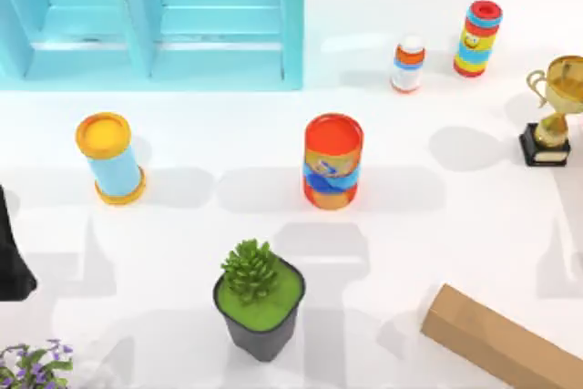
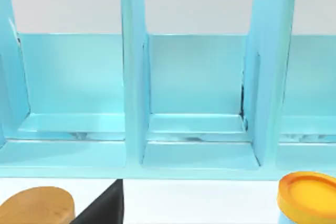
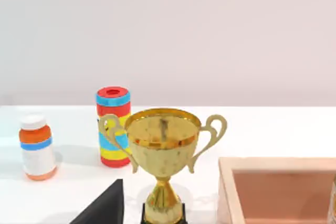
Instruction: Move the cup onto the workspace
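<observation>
The job looks not yet begun: the left pincer (image 2: 100, 208) sits by the worktop's (image 1: 182, 243) left edge, and one cannot tell if it is spread or pinching.

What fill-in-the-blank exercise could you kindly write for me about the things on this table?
1. The gold trophy has ___ handles.
2. The turquoise shelf unit stands toward the top view's ___ side.
3. The small bottle beside the striped canister has a ___ cap.

Missing words: two; left; white.
</observation>
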Robot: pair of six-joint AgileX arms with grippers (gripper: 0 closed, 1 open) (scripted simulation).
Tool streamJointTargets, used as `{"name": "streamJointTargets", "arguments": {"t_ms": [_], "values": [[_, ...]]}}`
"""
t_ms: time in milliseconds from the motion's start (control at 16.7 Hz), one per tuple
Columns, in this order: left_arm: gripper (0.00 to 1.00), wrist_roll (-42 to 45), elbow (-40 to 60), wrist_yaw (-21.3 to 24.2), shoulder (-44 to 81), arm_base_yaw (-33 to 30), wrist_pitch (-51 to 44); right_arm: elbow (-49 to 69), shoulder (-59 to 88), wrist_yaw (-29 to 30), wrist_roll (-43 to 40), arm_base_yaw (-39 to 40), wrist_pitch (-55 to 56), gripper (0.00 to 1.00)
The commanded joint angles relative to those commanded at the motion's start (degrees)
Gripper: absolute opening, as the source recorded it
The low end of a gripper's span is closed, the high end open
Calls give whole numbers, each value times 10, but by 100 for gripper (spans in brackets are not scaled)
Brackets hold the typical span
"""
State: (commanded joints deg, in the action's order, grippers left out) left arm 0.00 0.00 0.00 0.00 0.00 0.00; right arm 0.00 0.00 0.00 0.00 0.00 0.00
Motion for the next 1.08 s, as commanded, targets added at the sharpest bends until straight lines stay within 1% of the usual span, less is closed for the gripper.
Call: {"name": "streamJointTargets", "arguments": {"t_ms": [240, 480, 660, 1080], "values": [[100, 0, 0, 0, 0, 0, 0, 18, 18, 0, -8, -8, -18, 100], [100, 0, 0, 0, 0, 0, 0, 121, 128, 0, -49, -48, -119, 100], [100, 0, 0, 0, 0, 0, 0, 242, 273, 1, -94, -93, -232, 100], [100, 0, 0, 0, 0, 0, 0, 575, 685, 3, -211, -208, -515, 100]]}}
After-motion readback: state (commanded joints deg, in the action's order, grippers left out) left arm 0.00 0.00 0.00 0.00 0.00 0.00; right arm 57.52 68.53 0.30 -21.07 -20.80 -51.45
